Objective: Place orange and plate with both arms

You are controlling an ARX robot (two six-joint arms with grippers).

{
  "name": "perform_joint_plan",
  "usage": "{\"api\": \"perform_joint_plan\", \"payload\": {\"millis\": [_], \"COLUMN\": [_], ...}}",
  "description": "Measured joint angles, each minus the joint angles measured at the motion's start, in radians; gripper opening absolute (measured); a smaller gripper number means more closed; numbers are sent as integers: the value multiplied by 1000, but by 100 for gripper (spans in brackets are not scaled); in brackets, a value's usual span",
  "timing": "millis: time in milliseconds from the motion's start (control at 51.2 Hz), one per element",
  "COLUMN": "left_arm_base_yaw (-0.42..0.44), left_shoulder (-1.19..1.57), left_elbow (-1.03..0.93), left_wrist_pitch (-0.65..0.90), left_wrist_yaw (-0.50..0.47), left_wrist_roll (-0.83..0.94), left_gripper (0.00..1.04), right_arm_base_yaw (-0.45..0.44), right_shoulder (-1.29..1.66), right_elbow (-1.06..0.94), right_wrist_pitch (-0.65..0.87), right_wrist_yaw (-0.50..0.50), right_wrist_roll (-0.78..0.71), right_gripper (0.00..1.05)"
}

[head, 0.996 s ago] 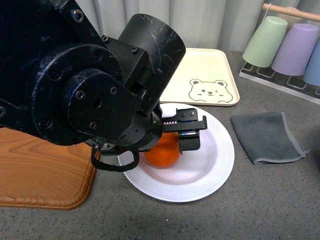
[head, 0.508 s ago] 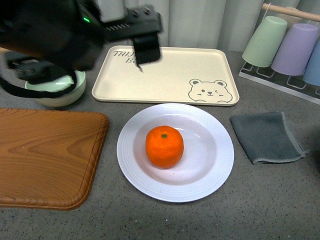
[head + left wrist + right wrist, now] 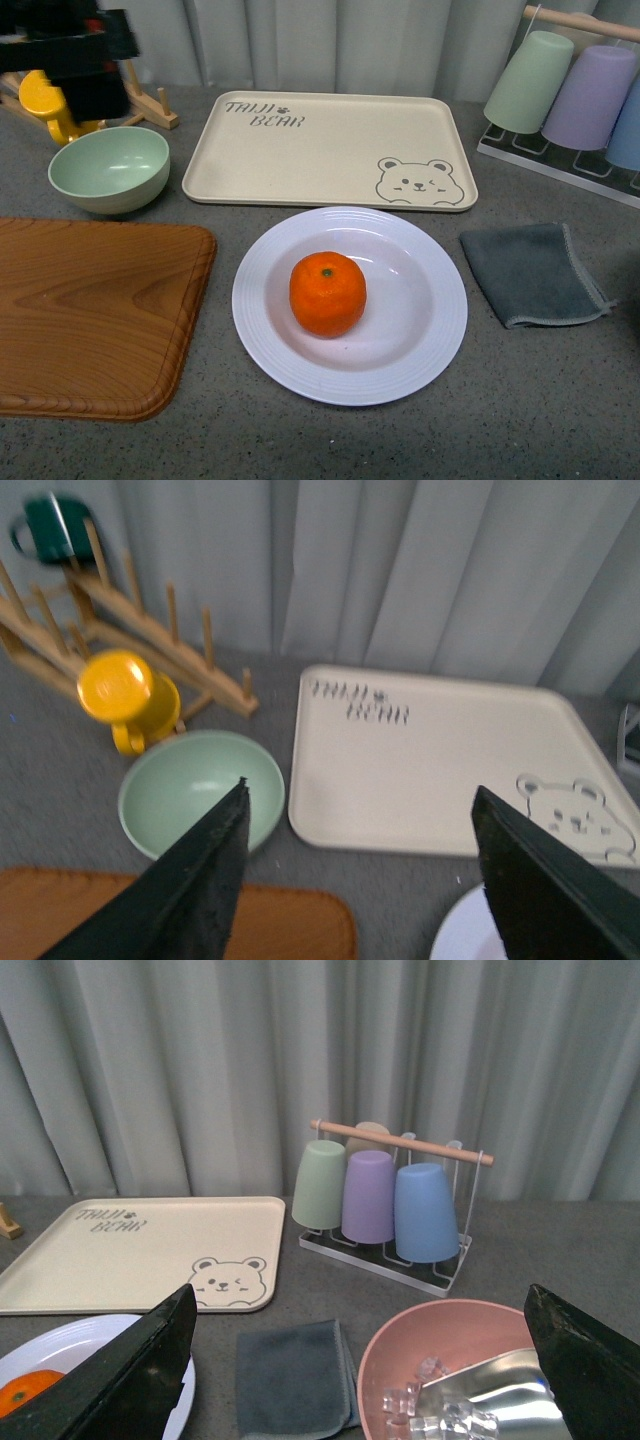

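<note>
The orange rests in the middle of the pale lavender-white plate, and nothing touches either one. My left gripper shows as a dark blur at the far left, above the mint bowl and well away from the plate. In the left wrist view this gripper is open and empty, with only an edge of the plate in sight. My right gripper is open and empty too, off to the right of the plate and orange.
A mint-green bowl and a yellow mug sit at the back left. The beige bear tray lies behind the plate, a wooden board left, a grey cloth right, a cup rack beyond. A pink bowl holds ice.
My left gripper, which stood around the orange earlier, has risen and drawn back to the far left. The orange stays on the plate.
</note>
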Motion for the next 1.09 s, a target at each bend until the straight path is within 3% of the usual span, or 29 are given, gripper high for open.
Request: {"api": "perform_joint_plan", "payload": {"millis": [78,371,742,820,1094], "left_arm_base_yaw": [31,128,209,270,293], "left_shoulder": [-68,-230,-537,-612,-816], "left_elbow": [-60,-248,-370,-386,-402], "left_wrist_pitch": [91,127,-64,-126,-298], "left_wrist_yaw": [21,109,189,270,274], "left_wrist_roll": [48,98,108,109,109], "left_gripper": [54,4,4,4,4], "right_arm_base_yaw": [0,0,0,0,0], "right_shoulder": [0,0,0,0,0], "right_elbow": [0,0,0,0,0], "right_wrist_pitch": [0,0,0,0,0], "right_wrist_yaw": [0,-1,-1,-1,-1], "right_wrist_roll": [0,0,0,0,0], "right_gripper": [96,96,96,96,96]}}
